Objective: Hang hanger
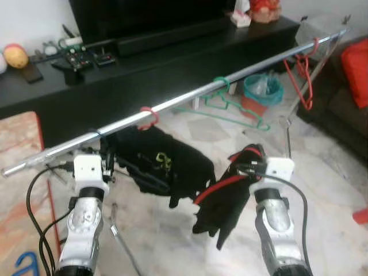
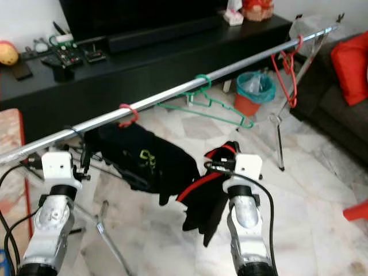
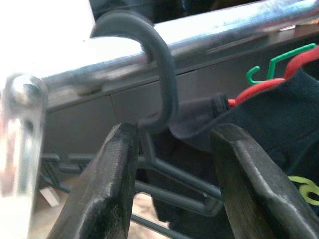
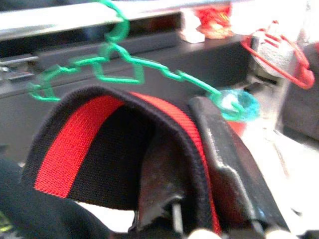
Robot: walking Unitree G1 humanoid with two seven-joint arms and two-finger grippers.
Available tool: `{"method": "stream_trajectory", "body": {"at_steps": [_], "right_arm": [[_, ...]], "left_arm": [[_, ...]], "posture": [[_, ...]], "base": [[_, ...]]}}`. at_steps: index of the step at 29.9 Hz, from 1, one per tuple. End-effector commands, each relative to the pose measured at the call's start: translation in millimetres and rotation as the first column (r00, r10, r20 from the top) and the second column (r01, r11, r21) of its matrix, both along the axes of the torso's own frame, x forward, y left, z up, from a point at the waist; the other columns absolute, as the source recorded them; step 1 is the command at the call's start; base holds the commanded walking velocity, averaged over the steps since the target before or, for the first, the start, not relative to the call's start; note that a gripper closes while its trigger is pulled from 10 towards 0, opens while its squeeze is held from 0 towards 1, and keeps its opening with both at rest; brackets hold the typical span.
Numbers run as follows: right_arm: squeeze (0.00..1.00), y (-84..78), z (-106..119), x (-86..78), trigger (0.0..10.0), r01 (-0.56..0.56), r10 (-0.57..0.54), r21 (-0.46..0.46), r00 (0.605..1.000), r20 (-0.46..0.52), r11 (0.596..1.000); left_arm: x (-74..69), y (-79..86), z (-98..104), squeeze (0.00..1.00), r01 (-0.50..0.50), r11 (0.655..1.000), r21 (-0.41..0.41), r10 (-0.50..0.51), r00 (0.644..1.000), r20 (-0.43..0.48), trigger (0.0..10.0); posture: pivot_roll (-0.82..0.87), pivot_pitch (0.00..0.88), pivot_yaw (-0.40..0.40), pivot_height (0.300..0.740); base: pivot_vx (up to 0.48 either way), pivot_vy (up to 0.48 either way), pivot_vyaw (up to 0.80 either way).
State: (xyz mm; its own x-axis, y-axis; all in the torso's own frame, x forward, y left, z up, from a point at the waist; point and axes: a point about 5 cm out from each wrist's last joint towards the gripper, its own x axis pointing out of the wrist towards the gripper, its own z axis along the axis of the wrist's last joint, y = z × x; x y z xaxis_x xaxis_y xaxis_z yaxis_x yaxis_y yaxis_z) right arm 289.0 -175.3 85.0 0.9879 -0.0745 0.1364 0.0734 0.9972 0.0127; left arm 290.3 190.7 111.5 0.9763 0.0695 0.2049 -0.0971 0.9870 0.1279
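A silver rail [image 1: 190,98] runs from lower left up to the right. A dark grey hanger's hook [image 3: 159,64] sits over the rail near its left end. My left gripper [image 3: 172,134] is open just below the hook, one finger on each side of the hanger's neck. A black garment with a yellow-green logo [image 1: 167,164] hangs under the rail beside a red hook [image 1: 148,118]. My right gripper [image 1: 247,156] is shut on a black cloth with a red stripe [image 4: 75,144], held below the rail. A green hanger [image 1: 221,86] and red hangers [image 1: 303,72] hang farther right.
A long black TV console [image 1: 172,57] stands behind the rail. A teal bucket [image 1: 261,86] sits on the marble floor in front of the console. The rack's leg [image 1: 286,135] stands at the right, near a dark sofa with a red cushion [image 1: 356,63]. A blue hanger [image 1: 26,261] lies at lower left.
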Motion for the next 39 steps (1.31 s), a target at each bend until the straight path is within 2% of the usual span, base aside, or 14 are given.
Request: {"method": "stream_trajectory", "body": {"at_steps": [1,8,19,23,25,34,35,39], "right_arm": [[0.0,7.5,7,3.2,10.0,-0.02,0.02,0.013,0.999,0.033,1.0],[0.0,8.5,7,3.6,10.0,-0.026,0.026,0.014,0.999,0.031,1.0],[0.0,9.1,6,3.5,10.0,-0.029,0.029,0.016,0.999,0.027,0.999],[0.0,9.0,6,3.4,10.0,-0.028,0.028,0.016,0.999,0.027,0.999],[0.0,9.0,6,3.4,10.0,-0.027,0.027,0.016,0.999,0.025,0.999],[0.0,9.2,5,3.1,10.0,-0.028,0.028,0.015,0.999,0.024,0.999],[0.0,9.3,5,3.1,10.0,-0.028,0.028,0.015,0.999,0.023,0.999],[0.0,9.0,5,2.8,10.0,-0.027,0.026,0.015,0.999,0.023,1.0]], "left_arm": [[-5.6,11.4,-4,0.0,-0.035,0.999,0.021,0.036,0.999,-0.019,10.0],[-5.1,11.9,-5,0.0,-0.04,0.999,0.026,0.041,0.999,-0.028,10.0],[-1.3,0.8,-10,0.0,0.045,0.999,0.011,-0.044,0.995,-0.089,10.0],[0.6,0.4,-11,0.0,0.035,0.999,0.022,-0.032,0.995,-0.098,10.0],[7.5,0.4,-9,0.0,0.008,1.0,0.027,-0.005,0.994,-0.111,10.0],[20.2,-1.6,-7,0.0,-0.026,1.0,-0.006,0.025,0.99,-0.138,10.0],[25.3,-0.3,-7,1.0,-0.057,0.998,-0.018,0.053,0.987,-0.154,10.0],[31.0,5.2,-5,1.0,-0.124,0.991,-0.043,0.114,0.978,-0.172,10.0]], "posture": [[0.03,0.081,-0.001,0.74],[0.03,0.081,0.0,0.74],[0.03,0.08,0.0,0.74],[0.03,0.081,0.001,0.74],[0.03,0.082,0.001,0.74],[0.02,0.082,0.002,0.74],[0.02,0.083,0.003,0.74],[0.02,0.083,0.004,0.74]], "base": [[0.0,0.0,0.0],[0.0,0.0,0.0],[0.0,0.0,0.0],[0.0,0.0,0.0],[0.0,0.0,0.0],[0.0,0.0,0.0],[0.0,0.0,0.0],[0.0,0.0,0.0]]}}
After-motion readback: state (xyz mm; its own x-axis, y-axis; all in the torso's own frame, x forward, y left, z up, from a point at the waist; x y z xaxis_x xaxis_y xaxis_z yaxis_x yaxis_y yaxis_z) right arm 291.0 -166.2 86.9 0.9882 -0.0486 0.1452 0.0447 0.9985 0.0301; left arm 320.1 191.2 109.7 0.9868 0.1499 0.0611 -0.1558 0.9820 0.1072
